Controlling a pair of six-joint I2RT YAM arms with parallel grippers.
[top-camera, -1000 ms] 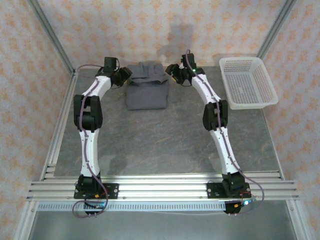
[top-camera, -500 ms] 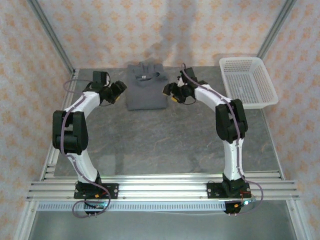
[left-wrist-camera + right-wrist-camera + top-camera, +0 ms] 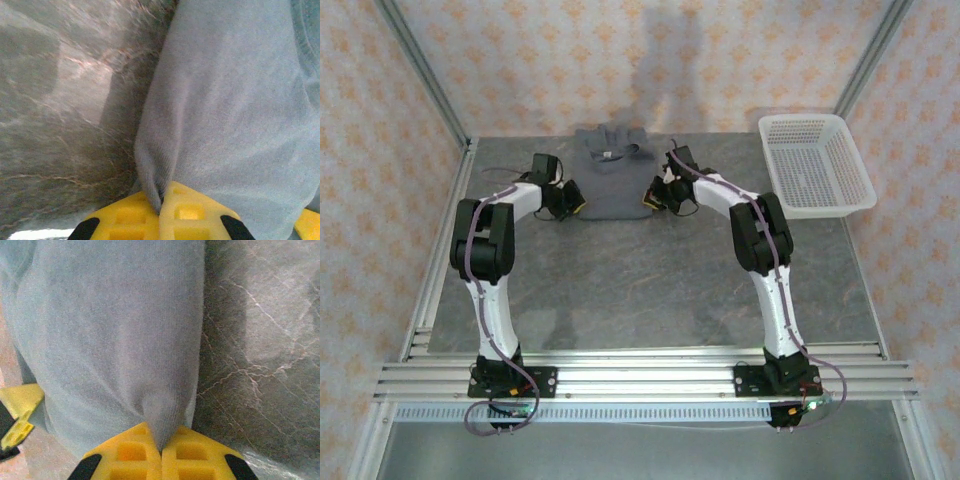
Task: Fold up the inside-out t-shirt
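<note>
- The inside-out t-shirt lies as a dark slate-grey, partly doubled-over bundle at the far middle of the bench, with its collar and a small label toward the back wall
- The left claw sits low at the near left corner of the cloth, touching it
- In the left wrist view, the left claw has its yellow pads pressed together, with a fold of the t-shirt's edge pinched in the seam between them
- From that pinch the cloth spreads upward and to the right, and the bare marbled bench shows to the left of it
- The right claw sits low at the near right corner of the cloth, also touching it
- In the right wrist view, the right claw is likewise clamped on a pucker of the t-shirt, its two yellow pads meeting around the cloth
- Here the cloth runs upward and to the left, and the bench lies bare to the right
- The near edge of the t-shirt spans between the two claws, one held corner at each side
- A white mesh basket stands at the far right of the bench, well apart from the t-shirt and the right claw
</note>
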